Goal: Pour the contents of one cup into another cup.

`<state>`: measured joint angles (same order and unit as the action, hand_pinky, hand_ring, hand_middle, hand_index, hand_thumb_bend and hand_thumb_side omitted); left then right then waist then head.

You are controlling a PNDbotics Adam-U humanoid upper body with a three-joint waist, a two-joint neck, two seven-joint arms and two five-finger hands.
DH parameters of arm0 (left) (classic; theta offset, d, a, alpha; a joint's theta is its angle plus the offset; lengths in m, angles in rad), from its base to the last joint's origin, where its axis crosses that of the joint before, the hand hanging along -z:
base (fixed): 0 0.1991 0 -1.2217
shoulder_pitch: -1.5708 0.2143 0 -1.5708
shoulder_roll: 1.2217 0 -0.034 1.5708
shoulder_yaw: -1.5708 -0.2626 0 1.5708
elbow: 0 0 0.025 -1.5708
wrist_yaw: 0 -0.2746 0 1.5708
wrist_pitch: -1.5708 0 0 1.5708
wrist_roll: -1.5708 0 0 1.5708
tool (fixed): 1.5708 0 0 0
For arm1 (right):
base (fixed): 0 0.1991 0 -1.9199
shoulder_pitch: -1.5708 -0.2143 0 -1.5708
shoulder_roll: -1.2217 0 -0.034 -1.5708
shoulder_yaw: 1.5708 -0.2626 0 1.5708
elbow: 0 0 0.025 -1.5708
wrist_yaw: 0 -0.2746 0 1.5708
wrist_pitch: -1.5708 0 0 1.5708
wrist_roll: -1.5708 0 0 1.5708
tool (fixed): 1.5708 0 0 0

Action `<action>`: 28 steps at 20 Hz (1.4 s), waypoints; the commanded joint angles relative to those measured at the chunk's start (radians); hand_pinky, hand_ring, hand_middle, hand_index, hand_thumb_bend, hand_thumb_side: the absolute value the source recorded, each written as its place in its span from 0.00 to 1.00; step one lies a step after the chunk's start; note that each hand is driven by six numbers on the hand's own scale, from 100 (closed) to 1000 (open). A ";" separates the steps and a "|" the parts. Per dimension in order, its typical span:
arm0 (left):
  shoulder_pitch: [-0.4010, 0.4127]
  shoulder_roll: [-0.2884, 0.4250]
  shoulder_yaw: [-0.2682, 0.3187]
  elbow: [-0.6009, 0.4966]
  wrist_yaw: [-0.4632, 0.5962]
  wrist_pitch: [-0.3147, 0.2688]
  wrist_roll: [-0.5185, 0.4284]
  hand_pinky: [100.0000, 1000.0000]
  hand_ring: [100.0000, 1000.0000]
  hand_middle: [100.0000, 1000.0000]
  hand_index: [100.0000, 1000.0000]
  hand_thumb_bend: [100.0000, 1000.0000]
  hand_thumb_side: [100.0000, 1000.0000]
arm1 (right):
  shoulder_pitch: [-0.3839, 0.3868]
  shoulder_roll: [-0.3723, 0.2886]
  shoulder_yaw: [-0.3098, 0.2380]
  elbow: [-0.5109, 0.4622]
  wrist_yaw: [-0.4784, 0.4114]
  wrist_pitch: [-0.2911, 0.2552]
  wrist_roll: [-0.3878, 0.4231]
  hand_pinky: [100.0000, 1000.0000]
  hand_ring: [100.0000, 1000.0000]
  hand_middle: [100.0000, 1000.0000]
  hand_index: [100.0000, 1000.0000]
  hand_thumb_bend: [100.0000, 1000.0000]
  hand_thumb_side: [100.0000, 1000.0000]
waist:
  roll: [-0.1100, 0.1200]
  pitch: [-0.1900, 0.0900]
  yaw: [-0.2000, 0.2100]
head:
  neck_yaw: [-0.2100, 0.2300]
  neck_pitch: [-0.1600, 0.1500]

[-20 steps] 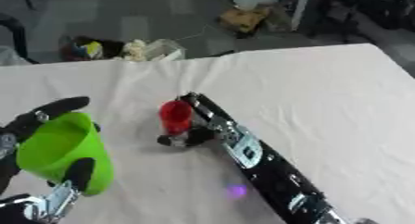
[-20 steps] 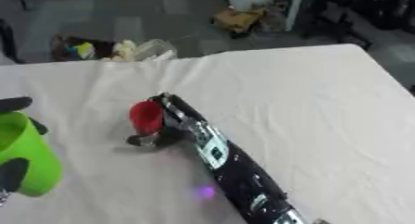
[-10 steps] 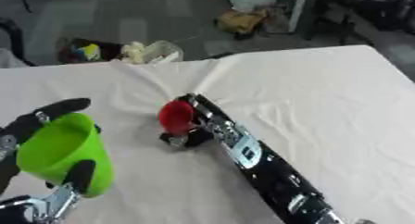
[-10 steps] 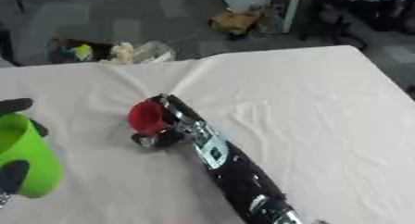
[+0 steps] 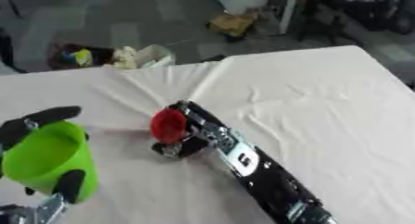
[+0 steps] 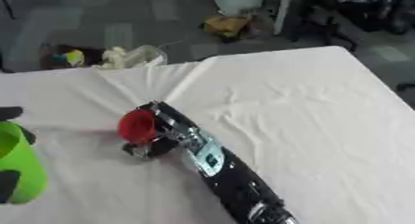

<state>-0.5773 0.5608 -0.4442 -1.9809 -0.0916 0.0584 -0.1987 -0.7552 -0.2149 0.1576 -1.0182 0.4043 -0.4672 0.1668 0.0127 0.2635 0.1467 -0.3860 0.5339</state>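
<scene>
With your right robot hand [image 5: 180, 142] curled round the red cup [image 5: 168, 125], tip it gently over the green cup [image 5: 47, 160] that your left robot hand [image 5: 36, 126] grips.

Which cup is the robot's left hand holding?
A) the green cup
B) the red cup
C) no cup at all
A: the left hand has its fingers curled round the green cup, while the right hand holds the red cup.

Green cup [image 5: 47, 160], red cup [image 5: 168, 125], white tablecloth [image 5: 324, 107]
</scene>
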 commanded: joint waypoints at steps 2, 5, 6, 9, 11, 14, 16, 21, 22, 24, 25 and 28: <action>-0.025 0.085 0.019 -0.019 -0.033 -0.015 -0.010 0.09 0.69 0.59 0.92 0.00 0.24 | -0.001 -0.010 0.027 -0.053 0.009 0.006 0.025 0.33 0.00 0.00 0.37 0.00 0.00 | 0.007 -0.028 -0.006 | -0.002 -0.011; -0.037 0.133 0.013 -0.019 -0.056 -0.021 -0.017 0.09 0.68 0.58 0.91 0.00 0.22 | 0.011 -0.007 0.053 -0.076 0.007 0.014 0.054 0.33 0.00 0.00 0.36 0.00 0.00 | 0.012 -0.038 -0.017 | 0.003 -0.009; -0.043 0.146 0.009 -0.019 -0.065 -0.025 -0.020 0.08 0.68 0.57 0.91 0.00 0.22 | 0.015 -0.005 0.062 -0.083 0.003 0.019 0.064 0.33 0.00 0.00 0.36 0.00 0.00 | 0.013 -0.041 -0.021 | 0.005 -0.008; -0.060 0.175 -0.003 -0.019 -0.083 -0.028 -0.035 0.08 0.67 0.57 0.91 0.00 0.21 | 0.023 -0.002 0.088 -0.104 -0.012 0.035 0.097 0.33 0.00 0.00 0.36 0.00 0.00 | 0.016 -0.050 -0.032 | 0.010 -0.005; -0.073 0.186 -0.011 -0.019 -0.095 -0.026 -0.050 0.08 0.67 0.57 0.91 0.00 0.20 | 0.027 -0.001 0.105 -0.119 -0.024 0.041 0.122 0.34 0.00 0.00 0.36 0.00 0.00 | 0.019 -0.057 -0.038 | 0.014 -0.002; -0.088 0.195 -0.021 -0.019 -0.116 -0.021 -0.070 0.07 0.66 0.56 0.90 0.00 0.19 | 0.026 0.002 0.132 -0.144 -0.048 0.048 0.159 0.34 0.00 0.00 0.36 0.00 0.00 | 0.021 -0.064 -0.049 | 0.021 0.000; -0.096 0.200 -0.028 -0.019 -0.134 -0.018 -0.083 0.07 0.66 0.56 0.90 0.00 0.18 | 0.025 0.003 0.150 -0.161 -0.062 0.051 0.183 0.34 0.00 0.00 0.36 0.00 0.00 | 0.022 -0.067 -0.054 | 0.023 0.002; -0.105 0.208 -0.052 -0.019 -0.177 -0.010 -0.115 0.06 0.65 0.55 0.90 0.00 0.17 | 0.022 0.008 0.191 -0.187 -0.105 0.059 0.243 0.34 0.00 0.00 0.36 0.00 0.00 | 0.023 -0.071 -0.067 | 0.027 0.005; -0.106 0.209 -0.056 -0.019 -0.186 -0.005 -0.122 0.06 0.65 0.55 0.90 0.00 0.15 | 0.022 0.009 0.198 -0.191 -0.117 0.062 0.256 0.34 0.00 0.00 0.36 0.00 0.00 | 0.023 -0.072 -0.071 | 0.029 0.007; -0.108 0.210 -0.064 -0.019 -0.206 0.002 -0.132 0.06 0.65 0.54 0.89 0.00 0.17 | 0.021 0.011 0.210 -0.200 -0.145 0.075 0.279 0.34 0.00 0.00 0.36 0.00 0.00 | 0.022 -0.073 -0.076 | 0.030 0.009; -0.109 0.209 -0.068 -0.019 -0.217 0.005 -0.135 0.06 0.64 0.54 0.89 0.00 0.17 | 0.021 0.011 0.214 -0.203 -0.160 0.083 0.290 0.34 0.00 0.00 0.36 0.00 0.00 | 0.022 -0.074 -0.077 | 0.031 0.010; -0.110 0.207 -0.082 -0.019 -0.242 0.014 -0.149 0.06 0.64 0.54 0.89 0.00 0.17 | 0.022 0.010 0.232 -0.219 -0.212 0.110 0.323 0.34 0.00 0.00 0.36 0.00 0.00 | 0.018 -0.075 -0.081 | 0.033 0.014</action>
<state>-0.6697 0.7397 -0.5293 -1.9826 -0.3210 0.0695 -0.3414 -0.7134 -0.2024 0.3858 -1.2089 0.2180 -0.3646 0.4765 0.0292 0.2082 0.0665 -0.3564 0.5440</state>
